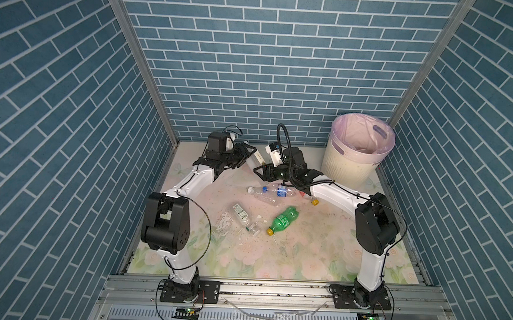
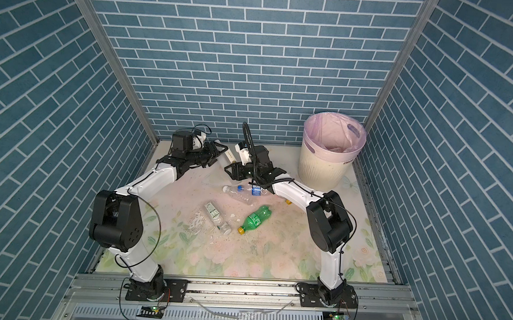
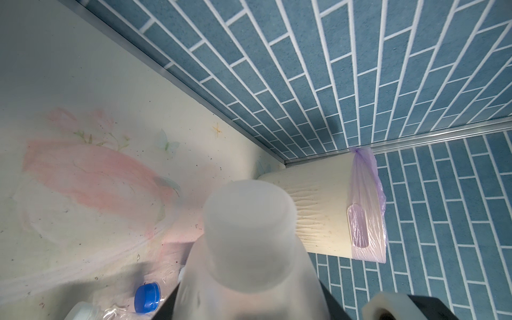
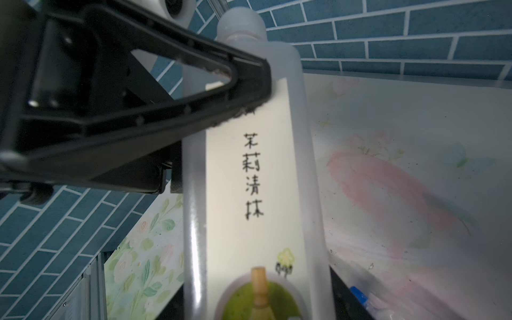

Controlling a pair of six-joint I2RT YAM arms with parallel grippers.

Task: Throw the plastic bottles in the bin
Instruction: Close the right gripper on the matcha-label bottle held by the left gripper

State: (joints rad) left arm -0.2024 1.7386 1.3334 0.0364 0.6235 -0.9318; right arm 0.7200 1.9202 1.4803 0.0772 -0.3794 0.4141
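HANDOVER OVER THE FAR TABLETOP: Above the far side of the floral tabletop, the left hand is clamped across a frosted white bottle with a cream matcha label, holding it clear of the surface. The right hand brackets the bottle's base end, a finger on either side. Whether it has pinched down cannot be told.

The bottle's long axis runs diagonally. Its wide cap points toward the back wall and slightly left, past the left hand's fingers. Its base points near-right, into the right hand.

The cream ribbed bin, lined in lilac, stands upright in the far right corner, well apart from the held bottle. A pale shape low inside it is too dim to identify.

The job looks far from finished, with at least five bottles lying on their sides mid-tabletop:
- A green bottle, its yellow cap pointing near-left.
- A clear bottle with a green-and-white label, just left of the green one.
- A crushed clear bottle with a white cap.
- A blue-labelled bottle, touching or overlapping the crushed one, both just nearward of the right hand.
- A yellow-capped bottle, largely hidden under the right forearm.

The step in hand appears to be passing the frosted bottle to the arm nearer the bin.
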